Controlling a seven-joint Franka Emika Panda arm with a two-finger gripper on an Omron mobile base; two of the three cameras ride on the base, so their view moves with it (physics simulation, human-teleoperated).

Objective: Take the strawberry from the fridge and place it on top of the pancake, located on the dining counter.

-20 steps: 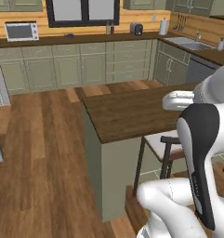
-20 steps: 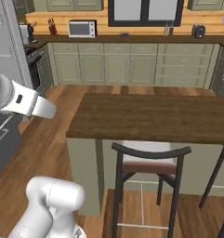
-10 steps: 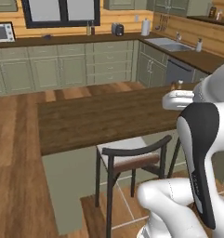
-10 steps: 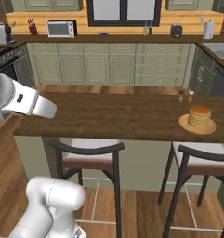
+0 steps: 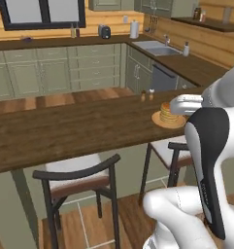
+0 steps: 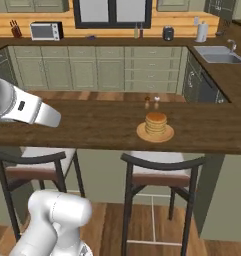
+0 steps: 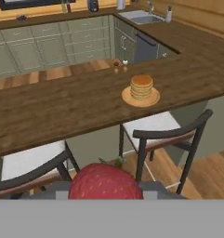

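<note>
Gripper: in the hand view the gripper (image 7: pixel 104 194) is closed on the strawberry (image 7: pixel 105 182), the jaws part-way shut with grey fingers (image 7: pixel 57 191) at either side of the fruit.
Strawberry: red, with a bit of green leaf at its top edge; it sits low in the hand view, in front of the stools and short of the counter edge.
Pancake: the pancake (image 6: pixel 155 123) is a golden stack on an orange-tan plate (image 6: pixel 142 133), standing on the dining counter (image 6: pixel 102 125) toward its right-hand part; also seen at (image 5: pixel 169 112) and (image 7: pixel 141 87).
Dining counter: dark brown wood, running across all three views (image 5: pixel 75 129) (image 7: pixel 62 107).
Shakers: two small shakers (image 6: pixel 151 102) stand on the counter just behind the pancake, apart from the plate.
Stools: two dark-framed stools with pale seats, one (image 6: pixel 159 172) below the pancake, the other (image 6: pixel 34 167) to its left.
Background: microwave (image 6: pixel 46 31), sink (image 6: pixel 219 54), green-grey cabinets (image 6: pixel 102 67).
</note>
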